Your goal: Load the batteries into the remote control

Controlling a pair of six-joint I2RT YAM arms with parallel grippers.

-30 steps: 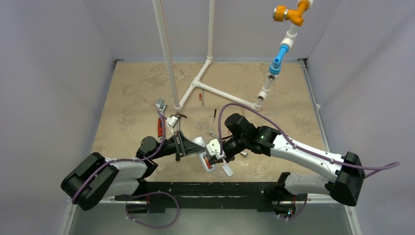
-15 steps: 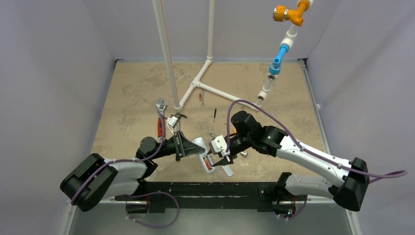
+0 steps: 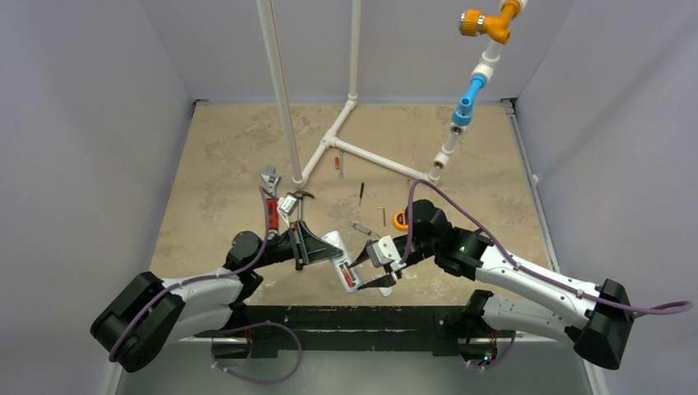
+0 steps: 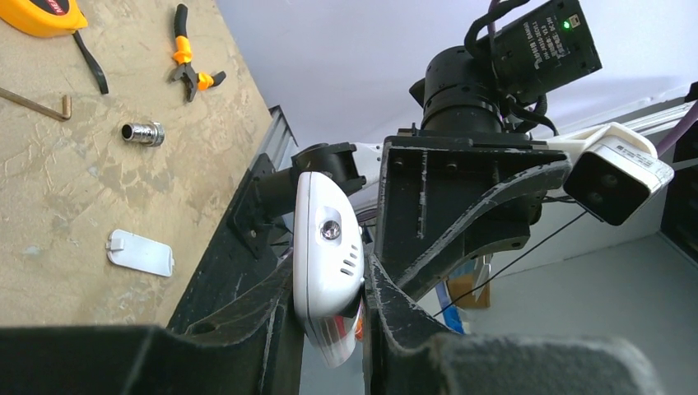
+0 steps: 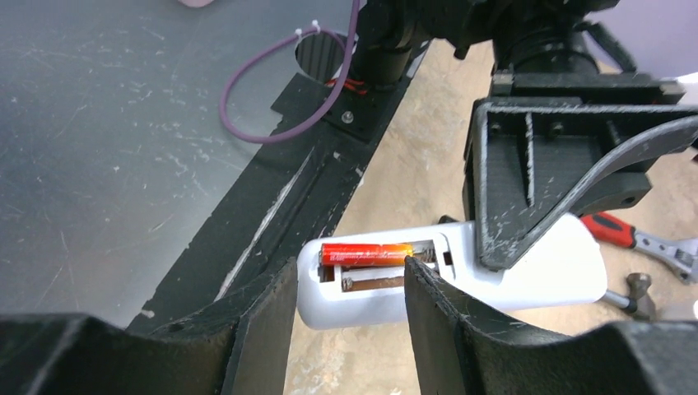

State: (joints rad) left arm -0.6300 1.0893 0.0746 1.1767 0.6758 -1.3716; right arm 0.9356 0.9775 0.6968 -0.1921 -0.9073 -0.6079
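loading the second cell: how to do it cleanly. the left gripper (image 4: 329,306) is clamped on the remote control (image 5: 494,271) and holds it off the table (image 4: 49,206), at about 6 o'clock of the work surface in the top view, with the open back turned toward the right arm. the right gripper (image 5: 350,276) is spread and carries nothing; its fingers frame the open end of the handset without touching it.

in the right wrist view one orange-red battery (image 5: 366,253) lies seated in the 12 o'clock bay of the recess, while the 6 o'clock bay (image 5: 374,282) shows only a bare contact strip. the battery cover (image 4: 140,253) lies flat on the table, at 9 o'clock of the handset in the left wrist view. a second cell cannot be picked out with certainty in these views.

judged technique: fetch the next cell by its middle, bring it in parallel to the seated one, press one end against its contact first, then tip the other end down. the left clamp should remain firm so the handset cannot twist under that push. polarity marks are too small to read.
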